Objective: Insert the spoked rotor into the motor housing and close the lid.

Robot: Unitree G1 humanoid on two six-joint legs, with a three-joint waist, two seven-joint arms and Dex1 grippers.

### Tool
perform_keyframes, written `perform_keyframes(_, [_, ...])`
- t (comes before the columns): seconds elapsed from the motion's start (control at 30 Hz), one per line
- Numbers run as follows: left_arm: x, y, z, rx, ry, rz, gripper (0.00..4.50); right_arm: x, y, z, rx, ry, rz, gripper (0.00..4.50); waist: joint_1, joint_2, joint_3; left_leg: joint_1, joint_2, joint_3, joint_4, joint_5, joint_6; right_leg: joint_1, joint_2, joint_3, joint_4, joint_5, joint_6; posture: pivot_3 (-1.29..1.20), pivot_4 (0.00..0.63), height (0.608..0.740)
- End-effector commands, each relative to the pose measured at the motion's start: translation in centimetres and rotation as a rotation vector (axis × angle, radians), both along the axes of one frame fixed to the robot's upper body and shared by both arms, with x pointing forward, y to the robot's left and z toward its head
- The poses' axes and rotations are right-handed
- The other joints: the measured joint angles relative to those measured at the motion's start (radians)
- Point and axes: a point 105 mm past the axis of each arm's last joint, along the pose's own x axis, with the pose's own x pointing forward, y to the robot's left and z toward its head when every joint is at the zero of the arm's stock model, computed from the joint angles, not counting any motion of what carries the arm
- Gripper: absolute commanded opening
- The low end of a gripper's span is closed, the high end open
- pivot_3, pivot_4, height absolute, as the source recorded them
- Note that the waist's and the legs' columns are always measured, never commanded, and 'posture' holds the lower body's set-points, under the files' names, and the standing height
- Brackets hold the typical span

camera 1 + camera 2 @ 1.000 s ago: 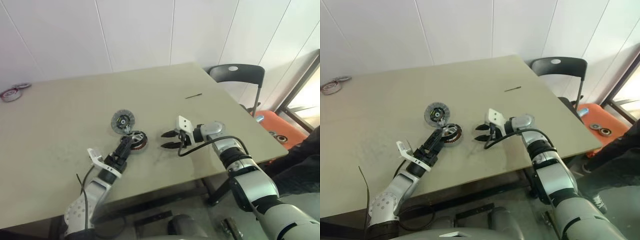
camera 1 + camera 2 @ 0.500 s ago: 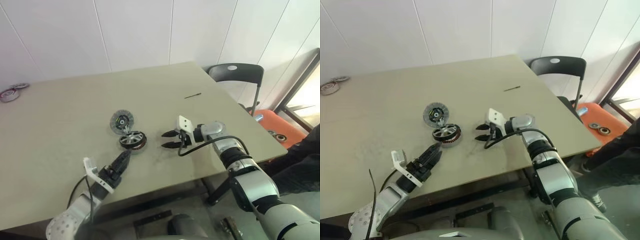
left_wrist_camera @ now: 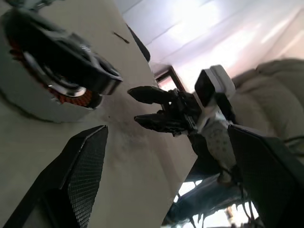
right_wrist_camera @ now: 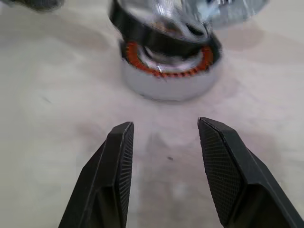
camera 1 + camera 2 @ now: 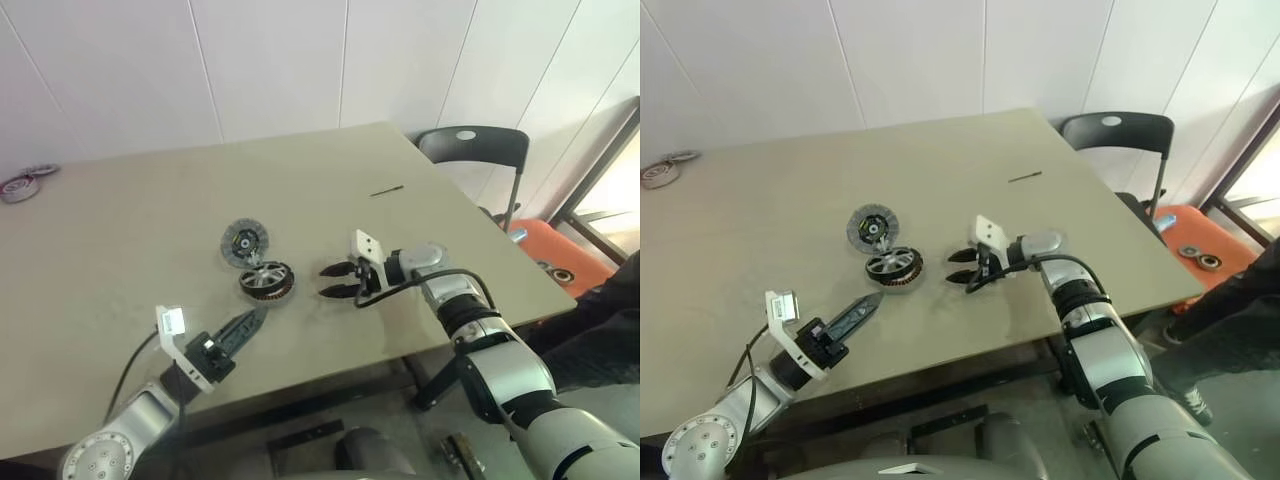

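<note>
Rotor with silver spokes and dark ribbed rim (image 5: 266, 279) sits tilted in the copper-wound metal housing (image 4: 169, 71) on the beige desk (image 5: 130, 240); grey lid disc (image 5: 245, 242) lies just behind. I'd level the rotor before lidding. Right gripper (image 5: 335, 281) empty, jaws apart; left gripper (image 5: 248, 324) jaws wide.

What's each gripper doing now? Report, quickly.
Left gripper: open, holding nothing.
Right gripper: open, holding nothing, beside the rotor.
</note>
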Motion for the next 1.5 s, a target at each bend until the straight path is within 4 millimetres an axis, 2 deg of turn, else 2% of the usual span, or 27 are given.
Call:
perform_keyframes(0.03, [0.0,0.8,2.2,0.096,-0.125,-0.024,4.30,0.3,0.6,3.6,0.115,0.007,0.020,2.26,0.001,0.000,0.000,0.000,0.000,0.000,0.000,0.000,0.000,0.000,0.000,0.000,0.000,0.000,0.000,0.00,0.000,0.740])
perform_keyframes(0.33, [0.4,4.9,5.5,0.400,-0.239,-0.111,4.30,-0.1,1.7,4.6,0.160,0.067,0.020,2.26,0.001,0.000,0.001,-0.003,0.001,0.001,-0.001,0.000,0.000,-0.005,0.000,0.000,0.000,0.000,0.000,0.00,0.000,0.740])
perform_keyframes(0.37, [0.4,5.1,5.6,0.415,-0.231,-0.127,4.30,-0.1,1.8,4.6,0.157,0.066,0.018,2.26,0.000,0.000,0.001,-0.004,0.001,0.001,-0.002,0.000,0.000,-0.005,0.000,0.000,0.000,0.000,0.000,0.00,0.000,0.740])
perform_keyframes(0.53, [-0.8,6.2,3.3,0.625,-0.154,-0.325,4.30,0.4,2.5,4.6,0.161,0.065,-0.015,2.26,-0.002,0.001,0.002,-0.010,0.001,0.003,-0.003,0.000,0.000,-0.013,0.000,0.002,0.000,0.000,0.000,0.00,0.000,0.740])
perform_keyframes(0.63, [-0.6,7.0,3.5,0.706,-0.164,-0.380,4.30,1.2,3.3,5.1,0.228,0.181,-0.111,2.26,-0.002,0.001,0.002,-0.014,0.001,0.003,-0.003,0.000,0.000,-0.017,0.000,0.002,0.001,0.000,0.000,0.00,0.000,0.740])
perform_keyframes(0.77, [0.1,6.8,4.7,0.745,-0.204,-0.410,4.30,1.5,3.5,4.7,0.242,0.317,-0.196,2.26,0.004,0.001,0.002,-0.017,0.001,0.003,-0.002,0.000,0.000,-0.020,0.000,0.002,0.001,0.001,-0.002,0.00,0.000,0.740])
perform_keyframes(0.83, [0.5,6.8,5.0,0.743,-0.219,-0.408,4.30,1.8,3.4,6.0,0.299,0.430,-0.229,2.26,0.005,0.001,0.002,-0.018,0.001,0.004,-0.002,0.000,0.000,-0.020,-0.001,0.002,0.001,0.001,-0.002,0.00,0.000,0.740])
perform_keyframes(0.9, [0.6,6.5,5.2,0.737,-0.228,-0.414,4.30,1.4,3.3,6.9,0.325,0.540,-0.225,2.26,0.004,0.001,0.002,-0.019,0.001,0.004,-0.002,0.000,0.000,-0.020,-0.001,0.002,0.001,0.002,-0.002,0.00,0.000,0.740])
perform_keyframes(1.0, [0.7,6.2,5.3,0.734,-0.234,-0.419,4.30,0.0,3.0,6.9,0.285,0.612,-0.178,2.26,0.004,0.001,0.001,-0.018,0.001,0.004,-0.002,0.000,0.000,-0.020,0.000,0.003,0.001,0.004,0.000,0.00,0.000,0.740])
perform_keyframes(1.03, [0.8,6.2,5.3,0.735,-0.236,-0.416,4.30,-0.5,2.8,6.5,0.245,0.587,-0.167,2.26,0.004,0.001,0.002,-0.018,0.001,0.004,-0.002,0.000,0.000,-0.020,0.000,0.003,0.001,0.003,0.001,0.00,0.000,0.740])
perform_keyframes(1.1, [0.9,6.3,5.3,0.731,-0.237,-0.404,4.30,-0.6,2.8,5.8,0.136,0.375,-0.150,2.26,0.004,0.001,0.001,-0.018,0.001,0.003,-0.003,0.000,0.001,-0.020,0.000,0.003,0.001,0.003,0.002,0.00,0.000,0.740])
perform_keyframes(1.13, [1.0,6.3,5.3,0.729,-0.237,-0.397,4.30,-0.6,2.9,6.0,0.106,0.224,-0.117,2.26,0.004,0.001,0.001,-0.018,0.001,0.003,-0.003,0.000,0.001,-0.020,0.000,0.003,0.001,0.002,0.003,0.00,0.000,0.740])
perform_keyframes(1.23, [1.2,6.3,5.4,0.724,-0.239,-0.387,4.30,0.5,3.2,6.5,0.009,-0.107,-0.087,2.26,-0.001,0.001,0.002,-0.018,0.001,0.004,-0.002,0.000,0.001,-0.021,0.000,0.002,0.002,0.002,0.003,0.00,0.000,0.740])
perform_keyframes(1.3, [1.2,6.2,5.4,0.725,-0.246,-0.387,4.30,1.6,3.4,6.7,-0.121,-0.356,-0.030,2.26,-0.003,0.001,0.002,-0.018,0.001,0.004,-0.001,0.000,0.001,-0.021,0.000,0.002,0.003,0.002,0.003,0.00,0.000,0.740])
perform_keyframes(1.37, [1.4,6.1,5.5,0.733,-0.251,-0.390,4.30,1.9,4.1,7.4,-0.166,-0.462,0.041,2.26,-0.006,0.001,0.002,-0.018,0.001,0.004,0.000,0.000,0.001,-0.020,0.000,0.002,0.003,0.002,0.003,0.00,0.000,0.740])
perform_keyframes(1.5, [1.7,6.0,5.7,0.743,-0.260,-0.395,4.30,1.6,5.5,8.9,-0.172,-0.525,0.184,2.26,-0.006,0.000,0.001,-0.017,0.001,0.004,0.000,0.000,0.001,-0.020,0.001,0.002,0.003,0.003,0.001,0.00,0.000,0.740])
